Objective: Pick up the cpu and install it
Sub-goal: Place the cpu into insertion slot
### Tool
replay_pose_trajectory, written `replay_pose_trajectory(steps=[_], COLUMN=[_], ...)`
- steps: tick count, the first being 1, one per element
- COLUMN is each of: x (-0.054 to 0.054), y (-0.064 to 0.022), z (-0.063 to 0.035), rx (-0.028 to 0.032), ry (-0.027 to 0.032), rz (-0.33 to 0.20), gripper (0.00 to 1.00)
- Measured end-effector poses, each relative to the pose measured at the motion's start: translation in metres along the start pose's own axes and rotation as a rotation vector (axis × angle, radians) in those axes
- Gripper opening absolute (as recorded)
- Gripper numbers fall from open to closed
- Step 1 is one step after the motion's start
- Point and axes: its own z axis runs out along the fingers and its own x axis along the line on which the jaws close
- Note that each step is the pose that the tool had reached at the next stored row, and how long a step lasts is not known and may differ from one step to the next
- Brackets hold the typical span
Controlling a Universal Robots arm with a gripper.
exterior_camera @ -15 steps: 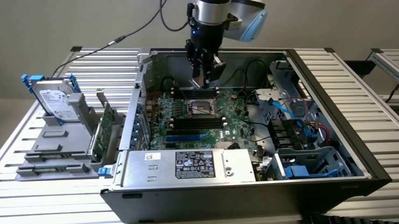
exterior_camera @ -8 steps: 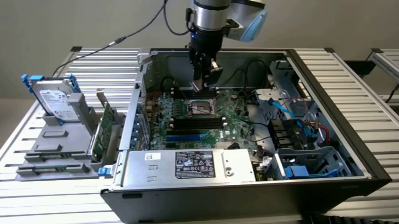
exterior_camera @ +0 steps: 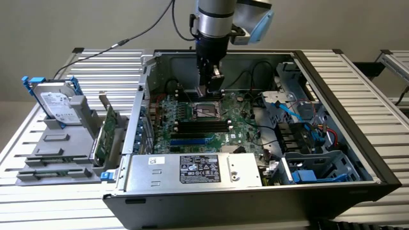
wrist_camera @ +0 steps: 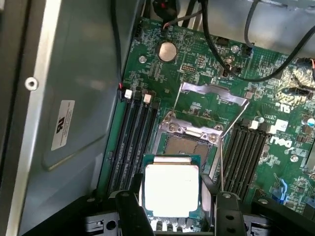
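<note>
Inside the open computer case (exterior_camera: 255, 206), over the green motherboard (wrist_camera: 147, 73), the gripper (exterior_camera: 211, 90) hangs just above the open cpu socket (wrist_camera: 189, 145), whose load plate (wrist_camera: 212, 91) stands raised. Its fingers (wrist_camera: 129, 195), spread fairly wide, clamp the cpu (wrist_camera: 171, 189) by two opposite edges, holding it flat over the socket.

Table (exterior_camera: 357, 81): silver ribbed metal slats. Open PC case (exterior_camera: 255, 211) lies on its side on it, centre to exterior view's right. Grey rack (exterior_camera: 57, 158) sits just beside the case, at exterior view's left.
</note>
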Motion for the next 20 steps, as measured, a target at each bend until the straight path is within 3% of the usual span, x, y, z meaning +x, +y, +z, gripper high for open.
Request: replay_pose_trajectory(steps=[9,11,15,20], x=[-0.001,-0.001,-0.001,-0.001], y=[0.0001,0.0010,0.0011,0.0010], z=[0.0149,0.0200,0.0252,0.0253], rx=[-0.0045,-0.0083,-0.0100,-0.0106], ry=[0.0050,0.0102,0.0113,0.0118], rz=[0.165,0.201,0.272,0.289], gripper=[0.55,0.55,0.55,0.55])
